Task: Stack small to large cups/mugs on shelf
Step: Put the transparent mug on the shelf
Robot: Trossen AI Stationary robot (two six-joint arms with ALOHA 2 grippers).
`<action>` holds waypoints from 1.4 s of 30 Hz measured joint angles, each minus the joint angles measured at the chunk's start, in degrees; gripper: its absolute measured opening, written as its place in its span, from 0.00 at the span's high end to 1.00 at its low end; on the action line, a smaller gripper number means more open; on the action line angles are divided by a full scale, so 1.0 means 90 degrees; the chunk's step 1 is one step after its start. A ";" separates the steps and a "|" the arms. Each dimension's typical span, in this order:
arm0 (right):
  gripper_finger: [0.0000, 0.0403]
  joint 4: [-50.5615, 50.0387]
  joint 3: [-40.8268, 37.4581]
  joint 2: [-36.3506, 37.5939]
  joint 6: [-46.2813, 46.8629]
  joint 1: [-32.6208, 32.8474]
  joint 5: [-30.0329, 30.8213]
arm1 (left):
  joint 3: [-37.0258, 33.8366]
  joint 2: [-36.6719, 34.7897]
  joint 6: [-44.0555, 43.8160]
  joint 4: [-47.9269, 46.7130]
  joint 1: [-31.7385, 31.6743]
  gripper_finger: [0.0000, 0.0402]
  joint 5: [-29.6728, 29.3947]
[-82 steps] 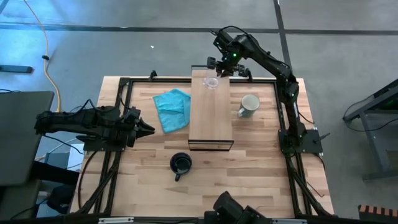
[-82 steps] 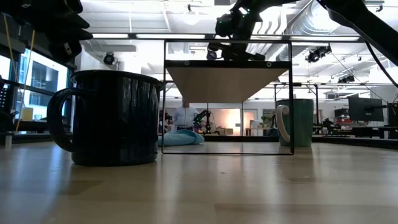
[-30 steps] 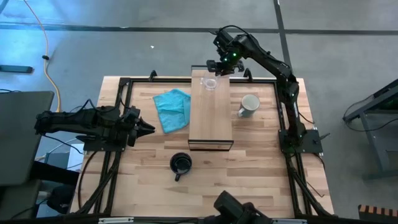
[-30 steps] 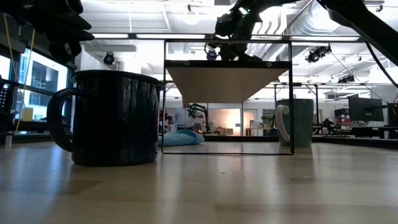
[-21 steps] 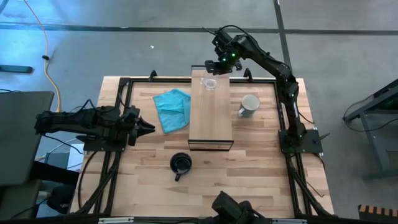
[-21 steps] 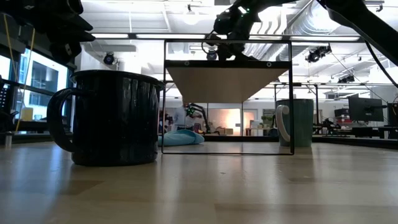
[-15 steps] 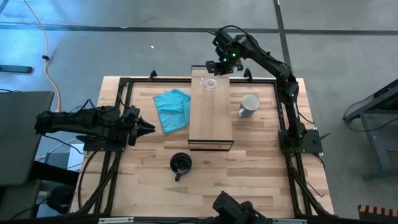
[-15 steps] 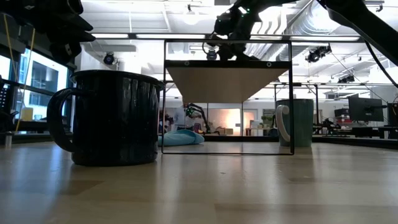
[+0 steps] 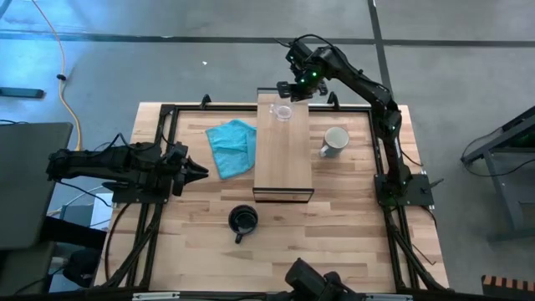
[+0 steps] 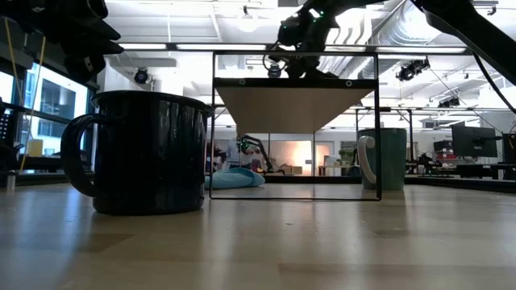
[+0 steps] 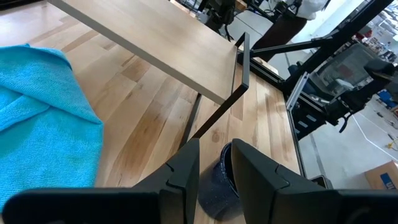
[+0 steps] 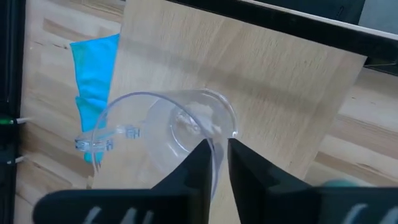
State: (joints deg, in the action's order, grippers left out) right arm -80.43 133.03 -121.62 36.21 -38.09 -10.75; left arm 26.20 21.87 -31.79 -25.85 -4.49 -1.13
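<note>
Left hand [image 9: 199,172], fingers nearly together on nothing, waits at the bench's [image 9: 351,242] left side beside the teal cloth [image 9: 231,145]. Black mug [image 9: 242,220] stands near; green mug [image 9: 335,139] right of the shelf [image 9: 284,163]. Right hand [image 9: 288,92] pinches the glass cup's [image 12: 168,130] wall at the shelf's far end; judged risk: withdrawing without spreading would drag or tip the light cup off the edge.

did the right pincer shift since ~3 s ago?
Yes, slightly. The right pincer has turned a little at the far end of the long light-wood shelf, still at the rim of the small clear glass cup, which sits in the same spot.
</note>
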 joint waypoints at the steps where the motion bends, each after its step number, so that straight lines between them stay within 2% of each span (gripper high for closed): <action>1: 0.92 0.0011 0.0000 0.0000 0.0036 0.0014 -0.0003 | 0.0000 0.0000 0.0000 0.0000 0.0000 0.79 0.0000; 8: 0.95 0.0052 0.0000 0.0000 0.0282 0.0041 0.0001 | 0.0000 0.0002 0.0009 0.0000 0.0000 0.79 0.0000; 28: 0.95 -0.0135 -0.0001 -0.0002 0.0868 0.0071 0.0200 | 0.0002 0.0001 0.0006 0.0000 0.0002 0.79 0.0000; 42: 0.94 -0.0135 -0.0002 -0.0002 0.0865 0.0109 0.0164 | 0.0002 0.0002 0.0002 -0.0002 0.0002 0.79 0.0002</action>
State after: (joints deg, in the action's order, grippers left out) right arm -81.64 133.02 -121.64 43.99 -37.10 -9.27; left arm 26.21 21.89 -31.77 -25.87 -4.47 -1.10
